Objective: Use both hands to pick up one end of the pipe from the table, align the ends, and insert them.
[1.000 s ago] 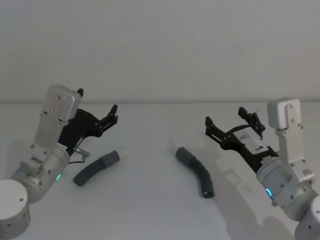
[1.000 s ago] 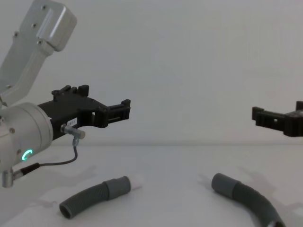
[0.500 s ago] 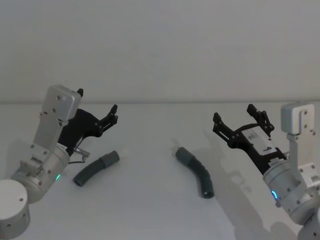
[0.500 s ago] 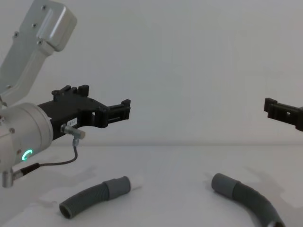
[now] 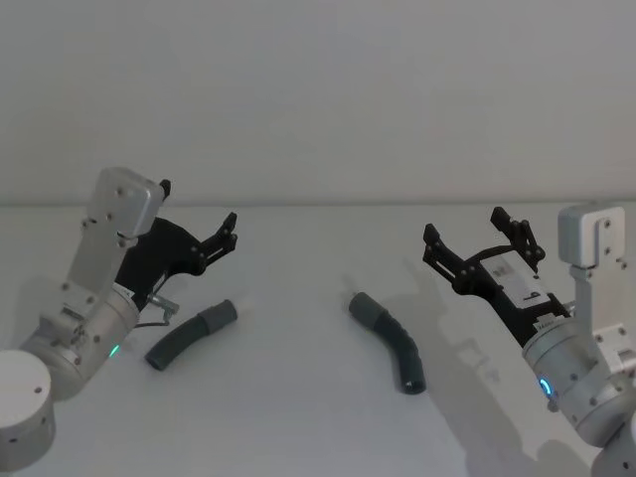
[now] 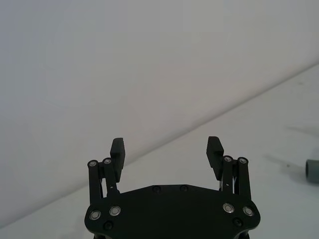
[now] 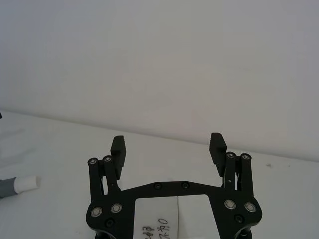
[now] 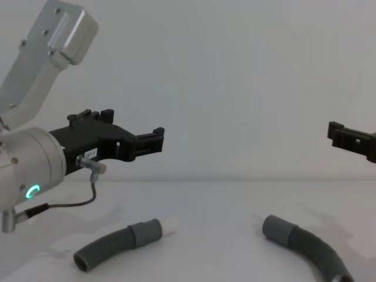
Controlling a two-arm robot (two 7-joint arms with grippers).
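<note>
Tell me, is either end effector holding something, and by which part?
Nothing is held: the left end effector and right end effector are open, empty.

On the table (image 5: 298,417), the short pipe piece (image 5: 189,336) lies at the left and the longer curved piece (image 5: 393,340) at the right, well apart. The left gripper (image 5: 197,202) hangs above and behind the short piece. The right gripper (image 5: 463,225) hangs above the table, right of the curved piece.
</note>
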